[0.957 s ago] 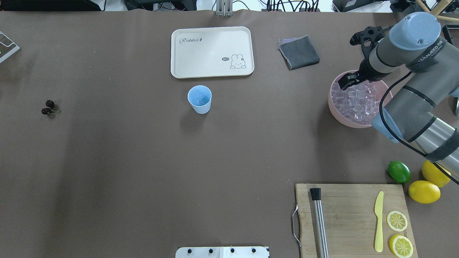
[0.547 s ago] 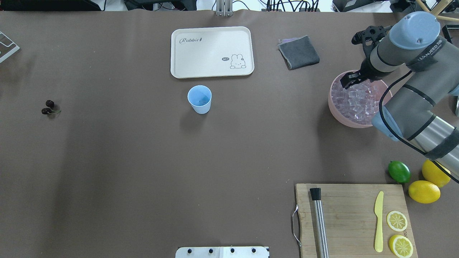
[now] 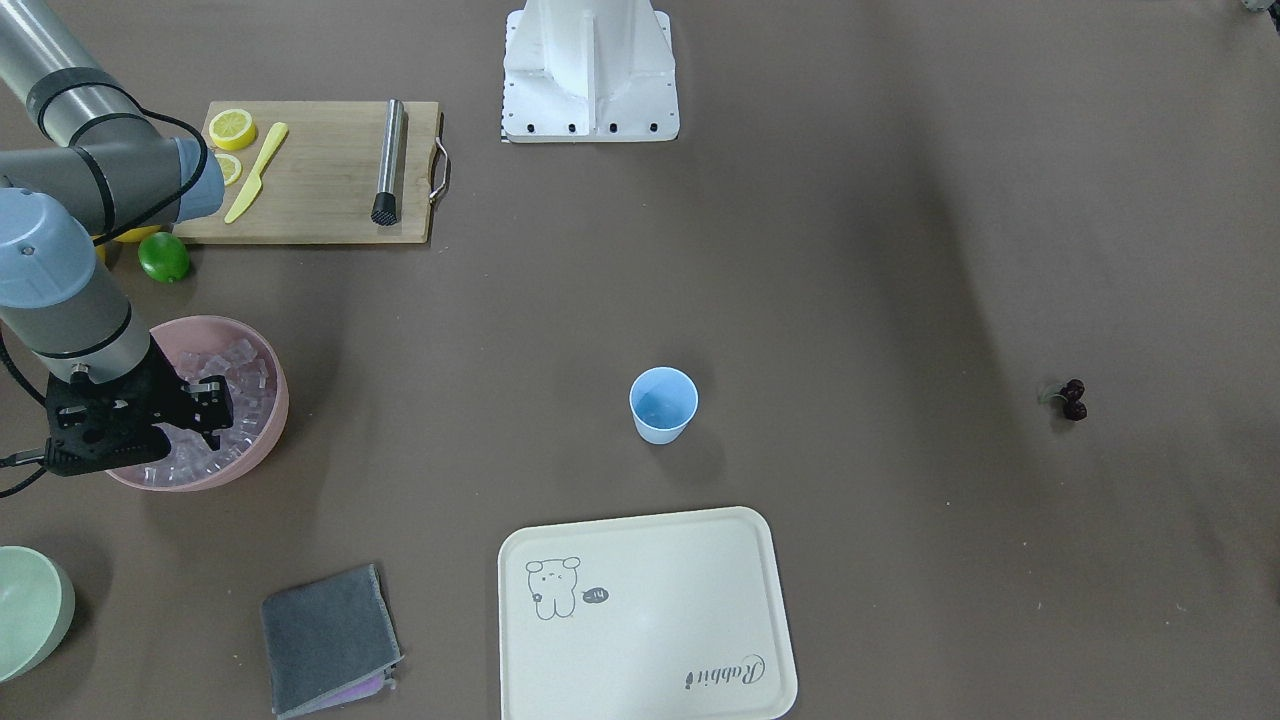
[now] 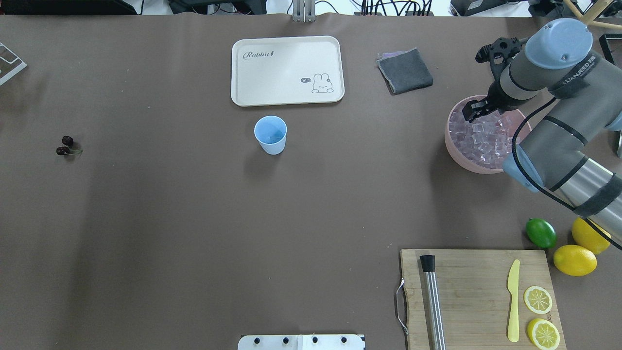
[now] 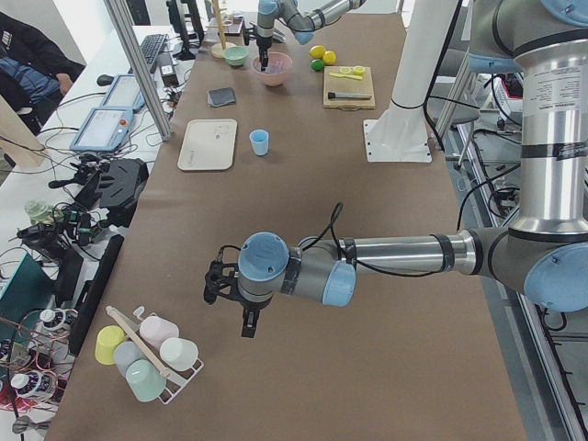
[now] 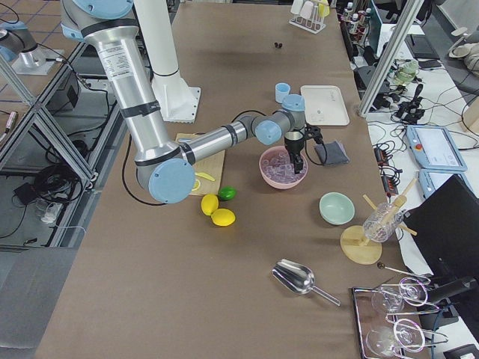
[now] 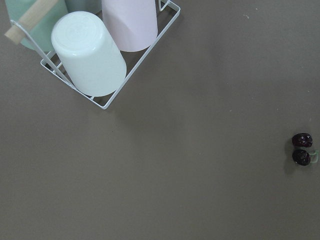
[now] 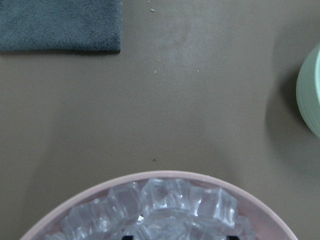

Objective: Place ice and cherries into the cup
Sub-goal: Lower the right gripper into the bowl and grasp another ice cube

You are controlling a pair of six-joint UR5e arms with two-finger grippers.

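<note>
The ice is a heap of clear cubes in a pink bowl at the right; it also shows in the right wrist view. My right gripper hangs over the bowl's far side, fingers apart, tips down among the cubes. The light-blue cup stands upright mid-table, also seen in the front view. The dark cherries lie far left on the table, at the right edge of the left wrist view. My left gripper hovers over bare table; it is open.
A cream tray lies behind the cup, a grey cloth to its right. A cutting board holds a muddler, knife and lemon slices. A lime and lemons lie beside it. A pale green bowl and a cup rack stand nearby.
My right gripper has shifted slightly to the right over the ice bowl. Cup, cherries and bowl have not moved.
</note>
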